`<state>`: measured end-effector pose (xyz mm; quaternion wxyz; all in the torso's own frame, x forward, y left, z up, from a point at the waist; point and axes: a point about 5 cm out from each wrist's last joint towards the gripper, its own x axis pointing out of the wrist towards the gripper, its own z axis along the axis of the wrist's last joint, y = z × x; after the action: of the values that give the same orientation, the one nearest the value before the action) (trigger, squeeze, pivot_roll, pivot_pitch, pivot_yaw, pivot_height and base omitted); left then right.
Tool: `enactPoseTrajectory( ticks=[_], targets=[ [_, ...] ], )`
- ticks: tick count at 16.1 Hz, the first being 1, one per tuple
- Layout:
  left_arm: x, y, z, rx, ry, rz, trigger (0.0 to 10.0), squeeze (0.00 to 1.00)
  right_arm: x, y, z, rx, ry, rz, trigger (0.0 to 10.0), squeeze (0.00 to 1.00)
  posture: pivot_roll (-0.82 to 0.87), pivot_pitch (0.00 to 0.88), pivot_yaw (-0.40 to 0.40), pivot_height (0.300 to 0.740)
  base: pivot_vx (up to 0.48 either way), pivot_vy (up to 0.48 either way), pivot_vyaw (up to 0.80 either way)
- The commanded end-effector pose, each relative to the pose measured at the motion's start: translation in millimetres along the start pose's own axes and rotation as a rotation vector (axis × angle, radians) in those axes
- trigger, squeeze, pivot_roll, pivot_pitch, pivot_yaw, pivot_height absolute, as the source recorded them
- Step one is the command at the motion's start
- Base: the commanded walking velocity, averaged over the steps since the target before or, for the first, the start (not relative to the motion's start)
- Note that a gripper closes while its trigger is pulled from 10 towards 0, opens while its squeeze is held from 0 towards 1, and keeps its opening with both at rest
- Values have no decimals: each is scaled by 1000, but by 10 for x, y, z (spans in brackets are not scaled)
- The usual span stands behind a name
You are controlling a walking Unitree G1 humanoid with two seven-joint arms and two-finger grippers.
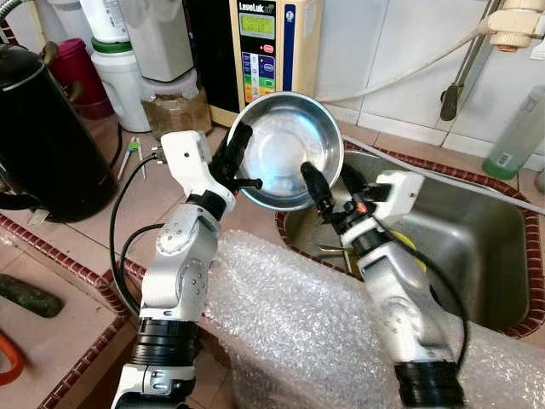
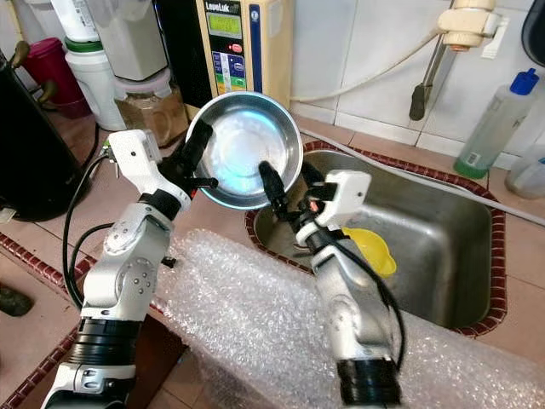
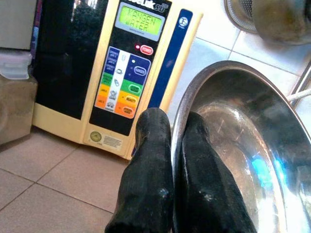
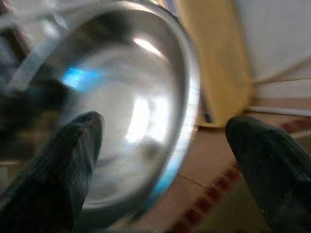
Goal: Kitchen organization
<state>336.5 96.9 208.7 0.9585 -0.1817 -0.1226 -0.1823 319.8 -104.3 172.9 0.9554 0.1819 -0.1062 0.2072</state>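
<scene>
A shiny steel bowl point(image 1: 281, 145) is held tilted on edge above the counter, just left of the sink point(image 1: 477, 247), its hollow facing me. My left gripper point(image 1: 240, 152) is shut on the bowl's left rim; in the left wrist view one finger lies inside the bowl point(image 3: 243, 145) and one outside. My right gripper point(image 1: 329, 175) is open at the bowl's lower right rim. In the right wrist view the rim of the bowl point(image 4: 126, 111) runs between its two spread fingers point(image 4: 73, 150), and I cannot tell whether they touch it.
A yellow item point(image 2: 370, 247) lies in the sink. Bubble wrap point(image 1: 289, 324) covers the counter's front edge below both arms. A water ioniser point(image 1: 264, 51), a jar point(image 1: 174, 102) and a black kettle point(image 1: 43, 136) stand behind and left. A green bottle point(image 1: 515, 136) stands far right.
</scene>
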Motion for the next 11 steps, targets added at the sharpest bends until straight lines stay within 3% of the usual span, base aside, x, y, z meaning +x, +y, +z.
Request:
enactPoseTrajectory(
  ticks=[1, 2, 3, 4, 11],
  targets=[
    [-6, -29, 64, 4, -23, -20, 0, 0, 62, 2, 15, -31, -11, -20, 10000, 0, 47, 64, 55, 740, 0, 0, 0],
    [-9, -44, 64, -1, -24, -27, 0, 0, 120, 16, 8, -17, -18, -27, 10000, 0, 47, 64, 55, 740, 0, 0, 0],
    [-7, -50, 66, -2, -24, -30, 0, 0, 150, 30, 10, -11, -19, -26, 7059, 0, 49, 66, 54, 740, 0, 0, 0],
    [-5, -51, 66, -2, -24, -29, 0, 0, 169, 49, 14, 4, -24, -25, 0, 0, 50, 66, 53, 740, 0, 0, 0],
    [-28, -16, 54, 2, -22, -6, 0, 0, 257, 106, 151, -12, -39, -75, 0, 0, 44, 75, 44, 740, 0, 0, 0]
  ],
)
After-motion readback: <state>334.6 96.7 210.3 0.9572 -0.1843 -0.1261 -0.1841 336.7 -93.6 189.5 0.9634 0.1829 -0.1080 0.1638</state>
